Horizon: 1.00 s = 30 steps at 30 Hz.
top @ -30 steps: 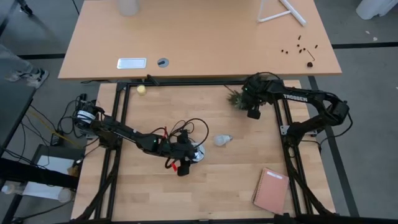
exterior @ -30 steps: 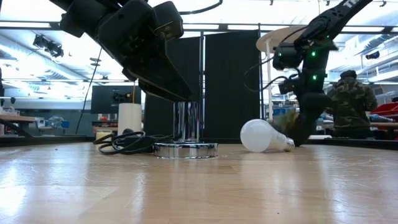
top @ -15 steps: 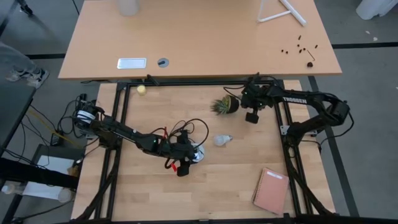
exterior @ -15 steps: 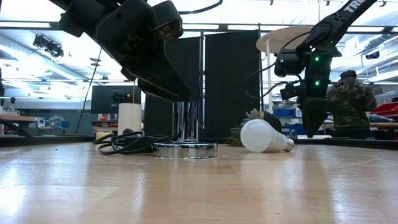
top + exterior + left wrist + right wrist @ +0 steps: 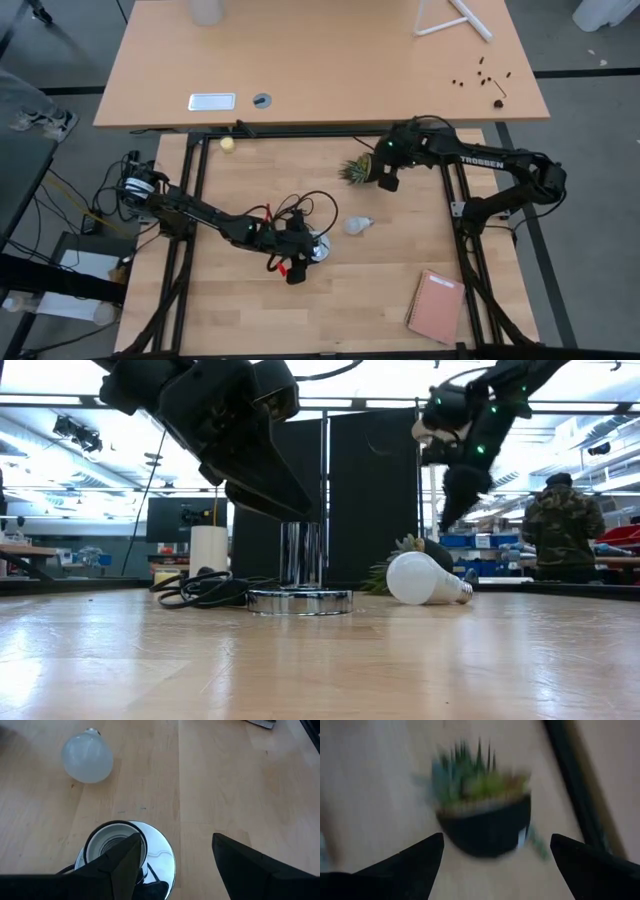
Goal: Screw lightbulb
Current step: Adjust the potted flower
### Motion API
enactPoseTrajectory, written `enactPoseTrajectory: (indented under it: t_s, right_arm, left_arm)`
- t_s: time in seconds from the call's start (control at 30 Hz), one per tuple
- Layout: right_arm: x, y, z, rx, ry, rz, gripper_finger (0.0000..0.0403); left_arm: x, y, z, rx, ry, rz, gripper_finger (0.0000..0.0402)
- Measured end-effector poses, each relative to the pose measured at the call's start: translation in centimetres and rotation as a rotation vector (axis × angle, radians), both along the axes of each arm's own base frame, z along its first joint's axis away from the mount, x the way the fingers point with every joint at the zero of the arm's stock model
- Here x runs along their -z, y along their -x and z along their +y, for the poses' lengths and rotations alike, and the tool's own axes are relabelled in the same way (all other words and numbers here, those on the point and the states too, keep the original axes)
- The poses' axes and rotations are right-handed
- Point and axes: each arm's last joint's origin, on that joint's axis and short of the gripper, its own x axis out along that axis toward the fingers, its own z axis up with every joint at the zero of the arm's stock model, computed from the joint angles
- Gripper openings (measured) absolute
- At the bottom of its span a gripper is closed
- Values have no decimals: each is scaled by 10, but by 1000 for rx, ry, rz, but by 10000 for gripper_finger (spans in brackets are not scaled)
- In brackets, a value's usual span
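Right gripper (image 5: 386, 181) swung back toward the small black-potted spiky plant (image 5: 360, 171), jaws wide open. White frosted lightbulb (image 5: 358, 225) lies unmoved beside the round chrome socket (image 5: 316, 247); left gripper (image 5: 296, 270) open above it.

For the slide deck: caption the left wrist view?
Open left hand over chrome socket; lightbulb lying beyond.

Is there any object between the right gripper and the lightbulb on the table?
No. In the high view only bare wood separates the right gripper from the lightbulb; the small potted plant sits beside the gripper, off that line.
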Motion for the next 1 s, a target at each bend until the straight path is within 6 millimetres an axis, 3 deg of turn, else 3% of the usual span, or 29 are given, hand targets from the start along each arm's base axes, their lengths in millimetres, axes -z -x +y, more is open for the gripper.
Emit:
enactPoseTrajectory:
  t_s: [0.2, 0.6, 1.0]
  right_arm:
    - [-7, -13, 1, 61, 44, -111, 374]
    - [16, -23, -15, 169, 112, -39, 374]
    - [20, -6, -33, 286, 121, 2, 374]
  left_arm:
    - [1, 0, 0, -7, -9, 8, 249]
    - [0, 0, 1, -15, -14, 4, 249]
    - [1, 2, 0, -13, -26, 31, 249]
